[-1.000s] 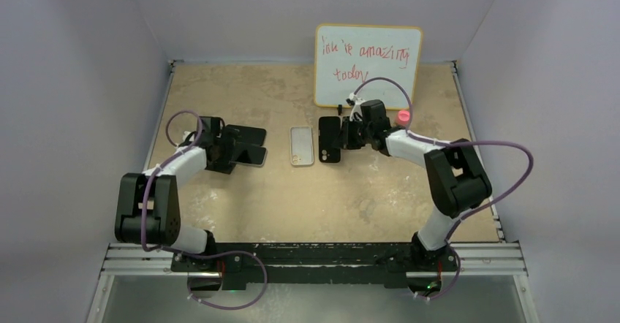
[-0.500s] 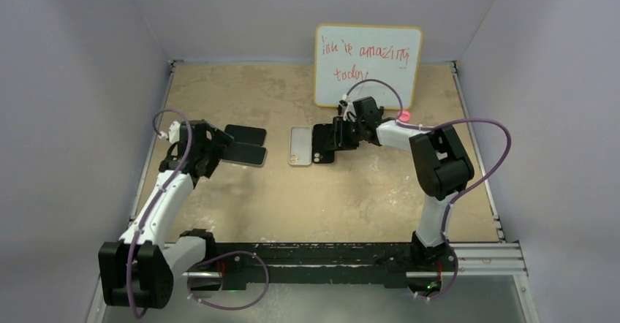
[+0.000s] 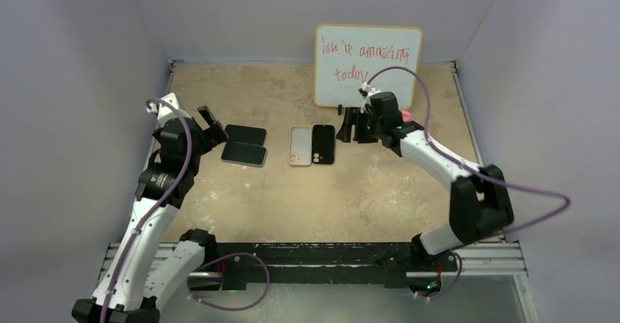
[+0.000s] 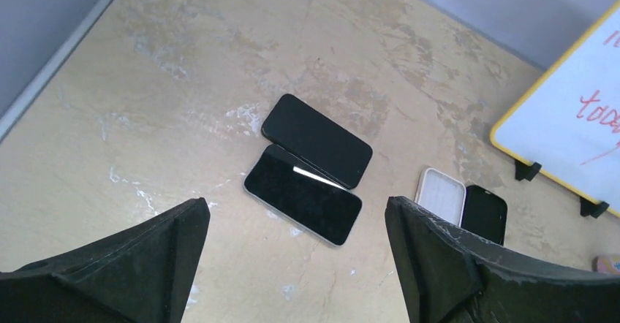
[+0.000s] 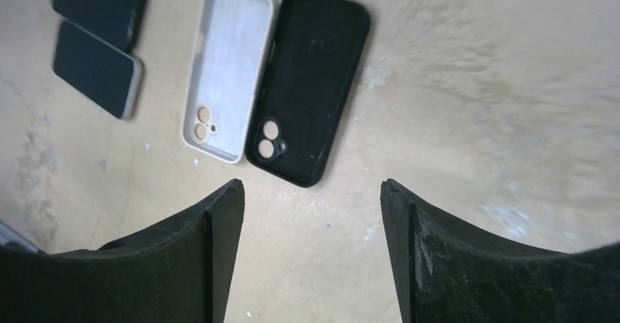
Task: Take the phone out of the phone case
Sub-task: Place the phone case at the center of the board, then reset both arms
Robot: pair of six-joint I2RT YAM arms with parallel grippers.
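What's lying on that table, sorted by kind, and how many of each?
Phones: 2, the farther phone and the nearer phone
Cases: 2, the white case and the black case, both empty
Whiteboard: 1
Pink object: 1
Total: 6

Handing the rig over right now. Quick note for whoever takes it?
Left gripper: fingers open, empty, raised beside the phones.
Right gripper: fingers open, empty, just right of the black rubbery phone case.
Things: all-black flat phone and silver-edged dark phone lie bare, close together, left of centre. The white soft phone case and the black case lie side by side mid-table, insides up, both empty.
Done: no phone is in either case.
Left: nothing obvious; probably just park the arms.
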